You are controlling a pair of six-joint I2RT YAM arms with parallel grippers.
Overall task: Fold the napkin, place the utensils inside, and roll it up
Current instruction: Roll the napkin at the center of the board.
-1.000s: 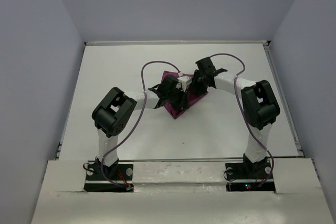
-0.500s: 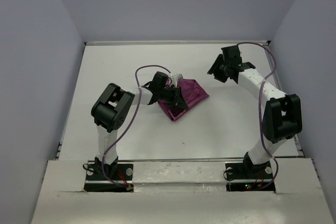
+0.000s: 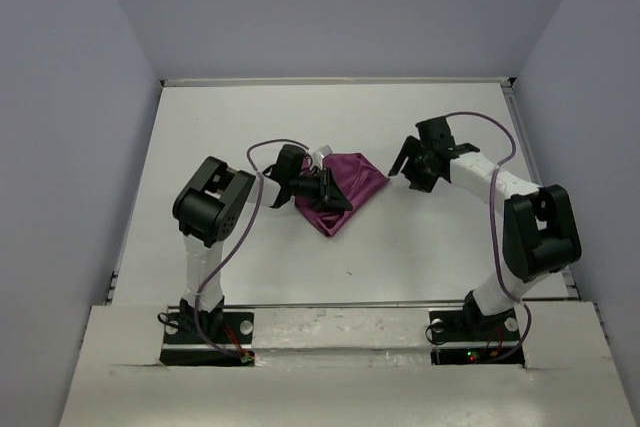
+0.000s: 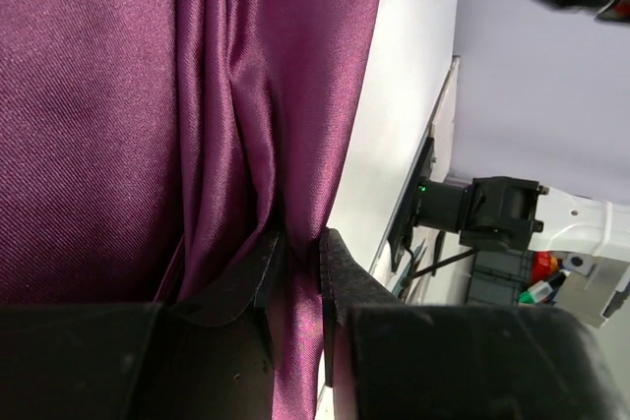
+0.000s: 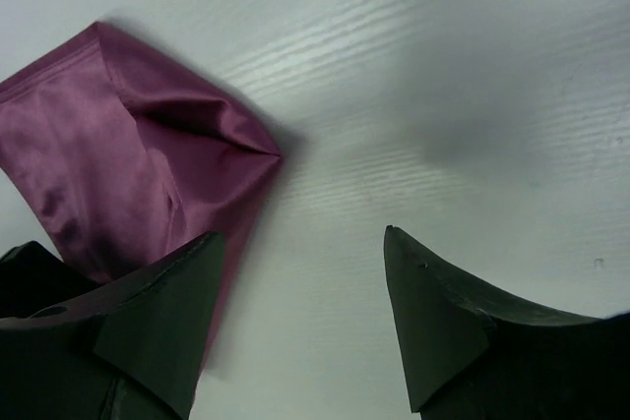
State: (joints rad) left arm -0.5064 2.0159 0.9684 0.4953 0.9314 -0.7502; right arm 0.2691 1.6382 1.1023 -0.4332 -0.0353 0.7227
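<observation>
**Folding stage.** On the white tabletop (image 3: 220, 147) the napkin (image 3: 350, 182) lies bunched at centre, not yet flat; no utensils show. The left pincer (image 4: 300, 243) is clamped on a cloth pleat at the napkin's front-right edge. The right pincer (image 5: 300, 243), jaws apart and empty, hovers just right of the cloth. The next move probably calls for it to take a free corner.

The napkin (image 3: 345, 182) is plain plum-purple with a satin sheen. The counter (image 3: 240, 137) is plain white. The left tool (image 4: 300, 263) and right tool (image 5: 303, 243) are matte black. The cables (image 3: 470, 114) are purple. The arm links (image 3: 470, 162) are white and the walls (image 3: 80, 97) pale lavender-grey.
</observation>
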